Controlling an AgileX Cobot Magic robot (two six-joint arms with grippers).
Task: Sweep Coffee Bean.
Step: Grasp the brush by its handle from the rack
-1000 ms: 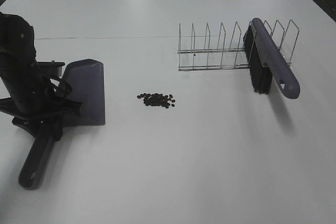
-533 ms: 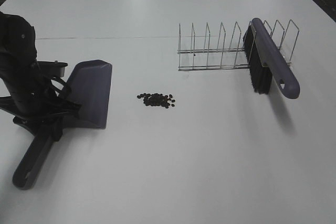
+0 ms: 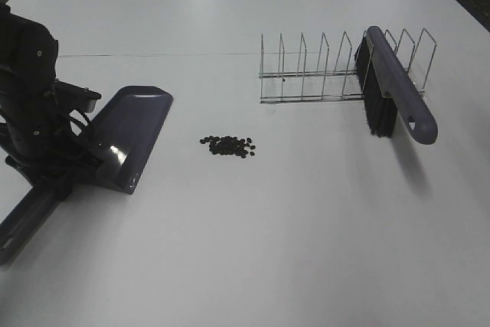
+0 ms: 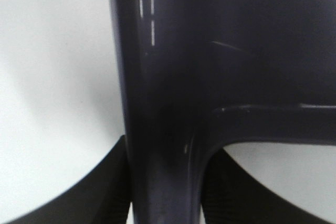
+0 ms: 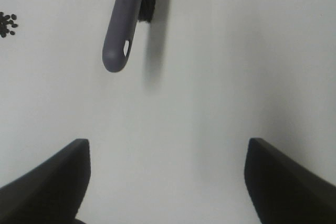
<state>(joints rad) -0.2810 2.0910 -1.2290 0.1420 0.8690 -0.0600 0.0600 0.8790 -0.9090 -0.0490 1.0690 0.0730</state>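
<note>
dustpan [image 3: 132, 129]: glossy dark purple-grey
coffee beans [image 3: 228, 145]: dark brown-black
brush [image 3: 400, 91]: purple-grey handle, black bristles [image 3: 377, 114]
wire rack [image 3: 306, 76]: silvery metal
desk [image 3: 306, 227]: plain white
right fingers [image 5: 46, 184]: black

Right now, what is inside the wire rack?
The brush, bristles down, near the right end of the wire rack. A tiny dark speck farther left is too small to identify.

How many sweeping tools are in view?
2: the dustpan, gripped by the left gripper, left of the coffee beans; the brush, resting in the wire rack, right of them.
</note>
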